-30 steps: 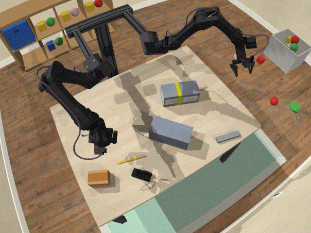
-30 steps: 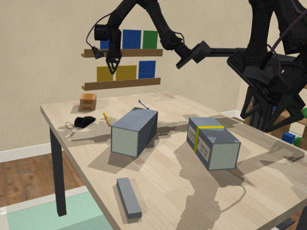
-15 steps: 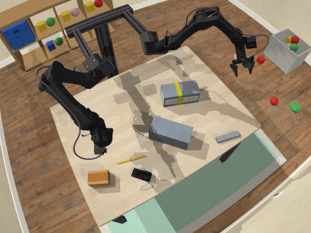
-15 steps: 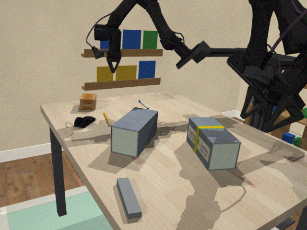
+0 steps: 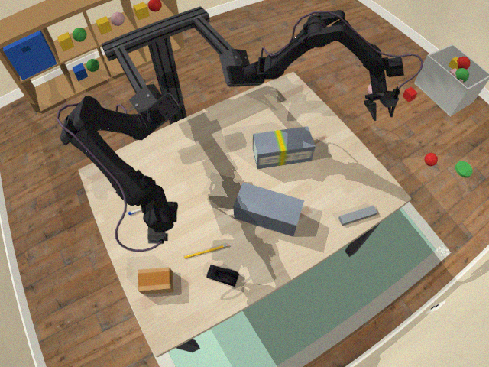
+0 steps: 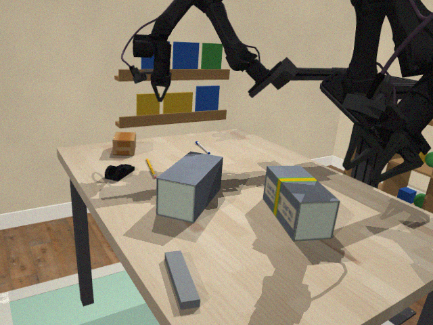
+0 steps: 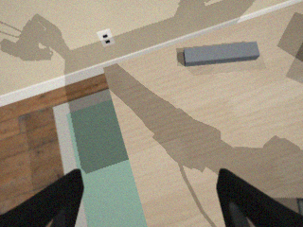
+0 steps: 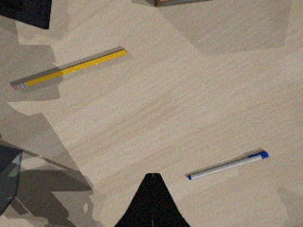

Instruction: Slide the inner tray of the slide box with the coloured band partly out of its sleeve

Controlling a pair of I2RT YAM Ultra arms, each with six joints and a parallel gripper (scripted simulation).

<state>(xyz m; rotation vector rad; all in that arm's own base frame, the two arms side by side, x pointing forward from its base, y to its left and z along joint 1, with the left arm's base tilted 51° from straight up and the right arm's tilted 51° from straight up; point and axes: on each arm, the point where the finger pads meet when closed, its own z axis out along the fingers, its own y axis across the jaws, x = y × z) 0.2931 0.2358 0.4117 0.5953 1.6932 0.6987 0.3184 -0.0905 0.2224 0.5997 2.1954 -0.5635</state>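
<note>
Blue-gray with a yellow band around the middle: one long slide box (image 5: 268,147) (image 6: 287,196) (image 7: 300,206), lying flat on the desk (image 5: 130,237) (image 6: 227,241) (image 7: 265,104) (image 8: 142,109), tray all the way in. Near but not touching, a plain blue-gray box (image 5: 270,204) (image 6: 189,175) (image 8: 7,177), also flat, pale end level with the sleeve.
</note>
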